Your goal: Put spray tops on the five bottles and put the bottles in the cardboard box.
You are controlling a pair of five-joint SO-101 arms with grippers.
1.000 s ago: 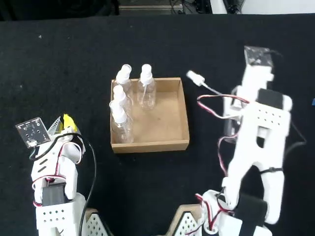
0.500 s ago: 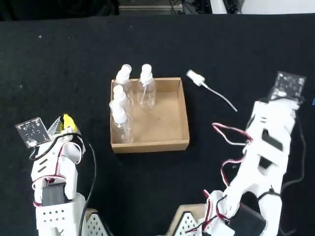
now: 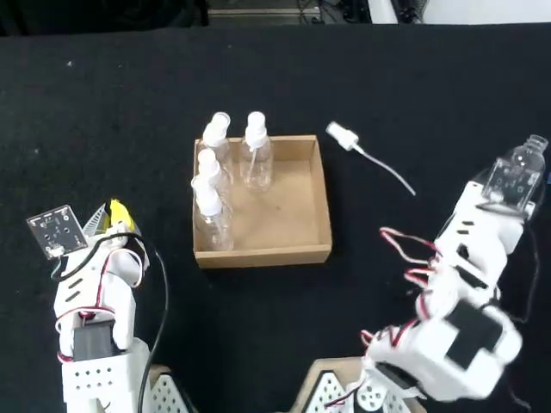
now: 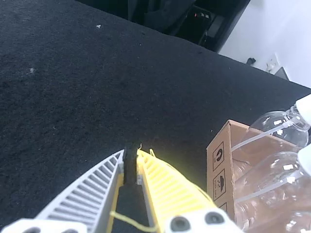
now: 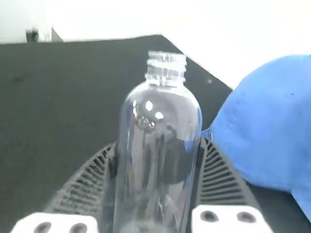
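Several clear bottles (image 3: 225, 181) with white spray tops stand along the left side and back of the cardboard box (image 3: 297, 206) at the table's middle. A loose spray top (image 3: 344, 138) with its long tube lies on the black cloth right of the box. My right gripper (image 3: 510, 189) is at the table's right edge, shut on an open-necked clear bottle (image 5: 158, 145), also the bottle (image 3: 515, 176) seen from above. My left gripper (image 3: 116, 215) rests left of the box, shut and holding nothing, its tip (image 4: 131, 158) over bare cloth.
A blue object (image 5: 262, 131) lies just beyond the held bottle at the table's right edge. The box corner and capped bottles (image 4: 272, 160) stand close to the left gripper. The black cloth (image 3: 112, 112) is bare at the far left and back.
The right arm has swung from beside the box out to the table's right edge and folded back, carrying the uncapped bottle. The left arm has not moved.
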